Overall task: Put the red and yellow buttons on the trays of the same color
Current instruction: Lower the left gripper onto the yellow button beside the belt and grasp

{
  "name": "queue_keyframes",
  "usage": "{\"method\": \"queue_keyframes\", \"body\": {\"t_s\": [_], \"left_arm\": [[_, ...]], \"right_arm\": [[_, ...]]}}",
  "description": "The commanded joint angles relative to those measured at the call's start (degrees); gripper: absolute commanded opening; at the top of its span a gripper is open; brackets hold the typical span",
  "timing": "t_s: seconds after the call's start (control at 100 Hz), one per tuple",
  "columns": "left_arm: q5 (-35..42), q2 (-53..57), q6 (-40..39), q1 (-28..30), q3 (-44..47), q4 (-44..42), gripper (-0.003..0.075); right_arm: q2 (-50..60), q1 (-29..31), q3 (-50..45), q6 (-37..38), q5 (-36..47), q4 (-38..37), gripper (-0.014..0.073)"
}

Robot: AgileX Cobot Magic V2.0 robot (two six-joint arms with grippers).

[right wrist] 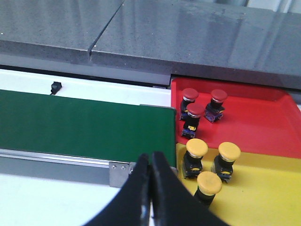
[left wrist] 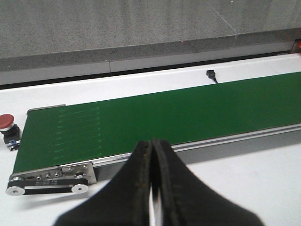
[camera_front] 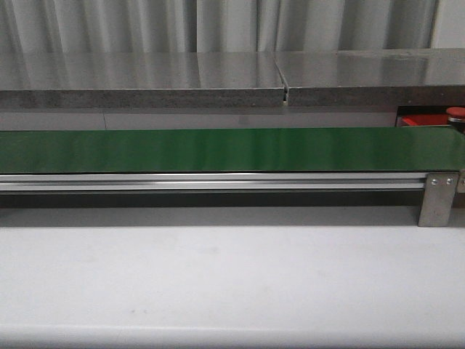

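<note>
In the right wrist view, three red buttons stand on the red tray. Three yellow buttons stand on the yellow tray beside it. Both trays lie just past the end of the green belt. My right gripper is shut and empty, over the belt's end, apart from the buttons. In the left wrist view, one red button stands on the white table beside the belt's other end. My left gripper is shut and empty in front of the belt. The front view shows neither gripper.
The belt crosses the front view on an aluminium rail with a bracket. A grey counter runs behind it. A small black sensor sits on the table behind the belt. The red tray's corner shows at far right.
</note>
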State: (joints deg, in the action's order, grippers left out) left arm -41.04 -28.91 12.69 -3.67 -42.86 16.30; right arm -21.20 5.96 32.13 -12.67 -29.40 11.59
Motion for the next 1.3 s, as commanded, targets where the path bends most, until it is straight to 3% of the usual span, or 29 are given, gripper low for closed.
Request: {"method": "queue_keyframes", "body": {"t_s": [0.0,0.26,0.5,0.92,1.04,1.21,1.29], "left_arm": [[4.62,-0.41,-0.47,-0.45,-1.3,1.09,-0.002],[6.96,-3.74,-1.68,0.49,-1.3,0.1,-0.002],[9.38,-12.66,-4.83,6.23,-3.55,-1.66,-0.002],[8.58,-32.47,-4.94,13.94,-18.81,-0.6,-0.0012],[8.58,-37.5,-4.94,15.69,-22.89,-0.5,0.0114],[8.58,-43.94,-4.94,18.26,-27.44,-0.38,0.0468],[8.44,-46.6,-4.94,19.55,-29.35,-0.38,0.0561]], "right_arm": [[0.44,-0.17,1.35,-0.6,3.54,-0.19,-0.0118],[0.52,-0.17,1.35,-0.6,3.57,-0.19,-0.0118],[0.52,-0.17,1.35,-0.6,3.06,-0.19,-0.0118],[0.52,-0.17,1.35,-0.6,3.06,-0.19,-0.0118],[0.52,-0.17,1.35,-0.6,3.06,-0.19,-0.0118],[0.52,-0.17,1.35,-0.6,3.06,-0.19,-0.0118],[0.52,-0.17,1.35,-0.6,3.06,-0.19,-0.0118]]}}
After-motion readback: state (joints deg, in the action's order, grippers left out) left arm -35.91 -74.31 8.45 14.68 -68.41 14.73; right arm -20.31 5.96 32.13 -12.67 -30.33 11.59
